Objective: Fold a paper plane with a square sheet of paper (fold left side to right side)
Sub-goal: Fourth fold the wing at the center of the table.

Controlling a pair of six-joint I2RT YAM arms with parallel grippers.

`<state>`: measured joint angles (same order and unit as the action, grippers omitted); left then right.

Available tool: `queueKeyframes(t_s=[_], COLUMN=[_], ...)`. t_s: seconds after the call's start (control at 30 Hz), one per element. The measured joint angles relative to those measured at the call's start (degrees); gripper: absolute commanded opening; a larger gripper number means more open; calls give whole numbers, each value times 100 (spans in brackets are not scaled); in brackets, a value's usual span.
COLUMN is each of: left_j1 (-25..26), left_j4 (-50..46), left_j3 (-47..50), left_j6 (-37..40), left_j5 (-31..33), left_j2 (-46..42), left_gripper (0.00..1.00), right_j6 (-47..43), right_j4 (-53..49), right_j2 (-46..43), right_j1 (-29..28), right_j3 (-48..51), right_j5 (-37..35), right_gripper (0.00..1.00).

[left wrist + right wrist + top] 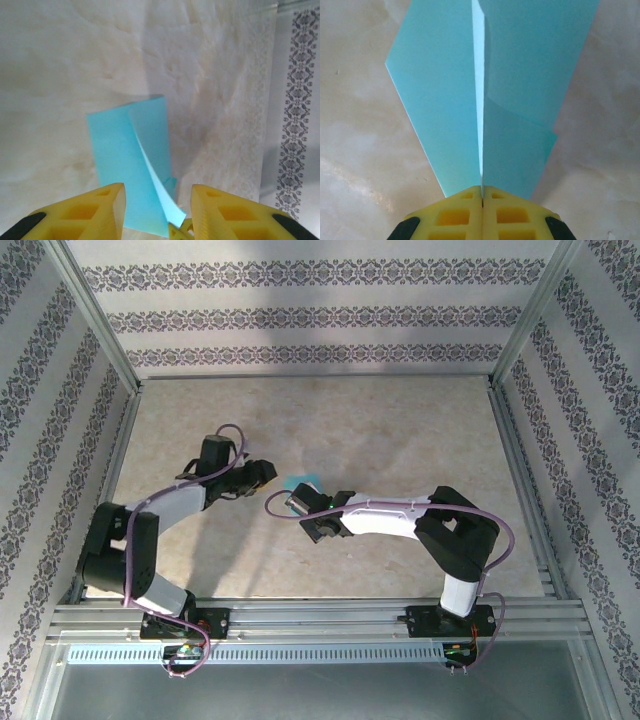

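Note:
The cyan-blue paper plane is a pointed, creased shape with two wings spread over the table and an upright middle fold. My right gripper is shut on that middle fold near the narrow end. From above, the paper plane peeks out between both grippers at the table's centre. In the left wrist view the paper plane lies ahead with one flap curling upward. My left gripper is open, its yellow fingers standing apart on either side of the flap without pinching it. The right gripper's tip holds the flap's end.
The beige marbled table is bounded by aluminium rails and patterned walls. Both arms bend inward and meet mid-table, the left gripper close to the right gripper.

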<state>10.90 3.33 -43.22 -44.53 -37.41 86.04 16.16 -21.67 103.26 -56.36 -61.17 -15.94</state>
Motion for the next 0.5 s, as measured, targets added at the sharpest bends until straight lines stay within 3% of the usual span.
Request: queueKeyframes(t_s=[0.17,0.5], left_j1=[-424,-426], left_j4=[-446,-619], left_j3=[256,662], left_j6=[278,509], left_j5=[-4,-289], left_j2=[-474,-566], left_gripper=[41,41], right_j6=[-2,170], right_j4=[157,911], right_j2=[-216,-601], right_j1=[227,1235], right_j3=[221,833], right_j5=[629,2905], right_gripper=[0,0])
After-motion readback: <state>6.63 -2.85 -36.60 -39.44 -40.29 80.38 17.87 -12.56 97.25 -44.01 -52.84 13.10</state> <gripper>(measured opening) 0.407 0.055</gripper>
